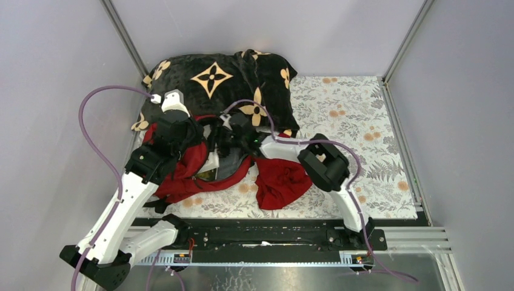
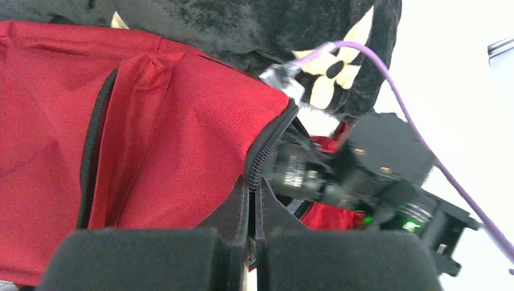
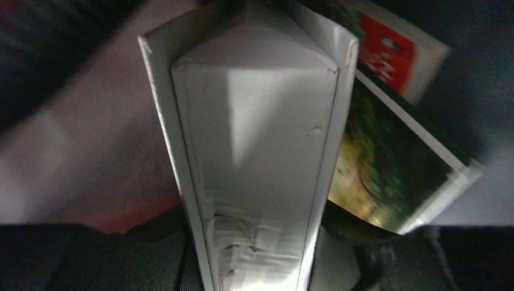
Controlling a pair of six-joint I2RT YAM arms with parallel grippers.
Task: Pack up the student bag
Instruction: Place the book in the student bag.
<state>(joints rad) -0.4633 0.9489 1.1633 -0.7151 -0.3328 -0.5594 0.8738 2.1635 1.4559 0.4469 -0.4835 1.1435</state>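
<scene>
Grey walls close in a desk (image 1: 363, 121) covered with a leaf-and-flower print. At the rear left lies a black blanket (image 1: 212, 79) with tan flowers. Just in front of it, on the left half of the desk, lies the red bag (image 1: 182, 182), partly under the left arm. Its long axis seems to run crosswise, left to right, slanting a little toward the near edge, and its mouth points right, toward the middle of the desk. The arms hide much of it, so its exact lie is hard to tell.

The left gripper (image 2: 251, 189) is pressed together, pinching the edge of the bag right at the black zipper line and holding the red fabric up.

The right gripper (image 3: 254, 264) reaches into the mouth of the bag and pinches a white book (image 3: 254, 151), whose narrow edge faces the wrist camera. A green book (image 3: 388, 163) lies just beside it, tilted, in the dark interior.

Right of the bag, near the front, a dark-red cloth (image 1: 282, 182) lies crumpled under the right arm.
</scene>
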